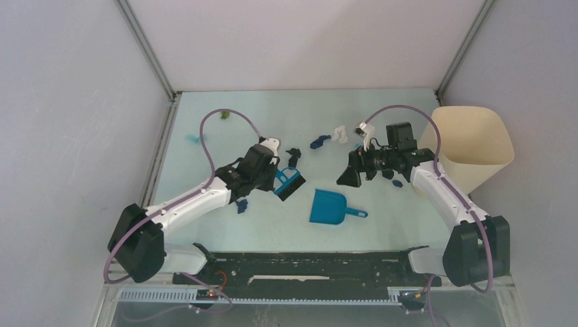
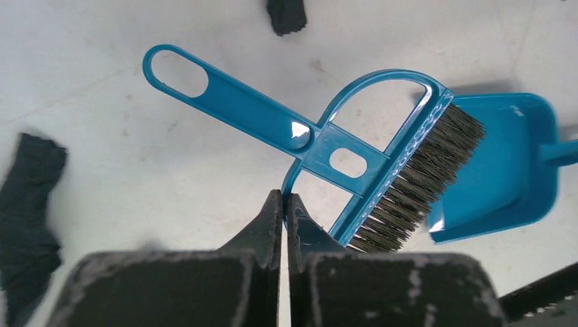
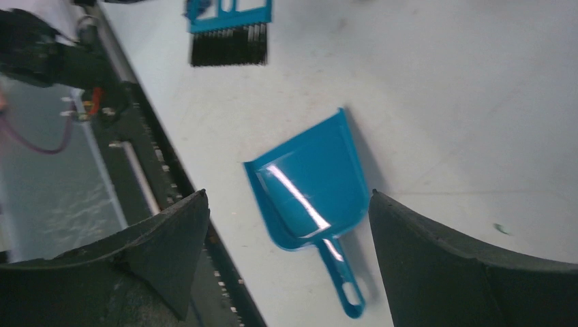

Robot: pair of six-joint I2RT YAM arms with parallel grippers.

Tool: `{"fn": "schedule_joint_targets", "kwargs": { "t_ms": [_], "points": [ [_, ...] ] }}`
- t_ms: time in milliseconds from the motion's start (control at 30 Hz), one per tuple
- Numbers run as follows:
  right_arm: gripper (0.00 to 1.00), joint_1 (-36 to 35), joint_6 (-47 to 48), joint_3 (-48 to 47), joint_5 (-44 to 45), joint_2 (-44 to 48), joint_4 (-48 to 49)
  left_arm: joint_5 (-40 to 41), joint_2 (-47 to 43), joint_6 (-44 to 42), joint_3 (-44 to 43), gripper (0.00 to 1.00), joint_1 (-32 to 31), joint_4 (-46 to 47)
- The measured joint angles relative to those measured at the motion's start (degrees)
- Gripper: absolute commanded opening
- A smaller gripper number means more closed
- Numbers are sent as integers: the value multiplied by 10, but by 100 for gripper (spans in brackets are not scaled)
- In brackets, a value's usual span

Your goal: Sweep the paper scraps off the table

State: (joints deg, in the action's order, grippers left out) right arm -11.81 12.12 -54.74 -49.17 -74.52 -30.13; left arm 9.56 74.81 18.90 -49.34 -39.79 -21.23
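My left gripper [image 1: 273, 178] [image 2: 283, 197] is shut on the curved frame of the small blue hand brush [image 1: 290, 184] [image 2: 354, 160], bristles toward the blue dustpan [image 1: 328, 207] [image 2: 504, 163]. My right gripper [image 1: 350, 177] [image 3: 287, 194] is open and empty above the dustpan [image 3: 310, 184], which lies flat on the table [image 1: 272, 231]. Paper scraps lie scattered: green [image 1: 223, 116], cyan [image 1: 194, 138], dark [image 1: 294, 155], blue [image 1: 318, 142], white [image 1: 339, 133], blue [image 1: 242, 206] and dark [image 1: 397, 182]. Dark scraps also show in the left wrist view [image 2: 286, 15] [image 2: 27, 218].
A tall cream bin [image 1: 474, 139] stands at the right edge, behind the right arm. A black rail [image 1: 307, 262] runs along the near edge. Metal rails [image 1: 160, 146] border the left side. The brush also shows in the right wrist view [image 3: 228, 30].
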Motion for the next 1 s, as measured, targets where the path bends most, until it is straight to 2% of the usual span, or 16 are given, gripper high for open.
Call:
{"fn": "schedule_joint_targets", "kwargs": {
  "t_ms": [200, 333, 500, 700, 833, 933, 1000],
  "points": [
    [100, -11, -93, 0, -88, -39, 48, -35, -29, 63, 50, 0, -18, 86],
    [99, -47, -136, 0, -100, -66, 82, -42, -30, 82, 50, 0, -40, 128],
    [93, -86, -156, 0, -103, -89, 108, -44, -28, 89, 50, 0, -69, 147],
    [73, -92, -164, 0, -102, -103, 123, -53, -28, 101, 50, 0, -80, 148],
    [55, -92, -167, 0, -102, -108, 130, -58, -28, 108, 50, 0, -81, 159],
    [53, -92, -174, 0, -103, -116, 135, -61, -28, 111, 50, 0, -84, 165],
    [45, -92, -177, 0, -102, -123, 137, -65, -28, 111, 50, 0, -87, 167]
  ]
}}
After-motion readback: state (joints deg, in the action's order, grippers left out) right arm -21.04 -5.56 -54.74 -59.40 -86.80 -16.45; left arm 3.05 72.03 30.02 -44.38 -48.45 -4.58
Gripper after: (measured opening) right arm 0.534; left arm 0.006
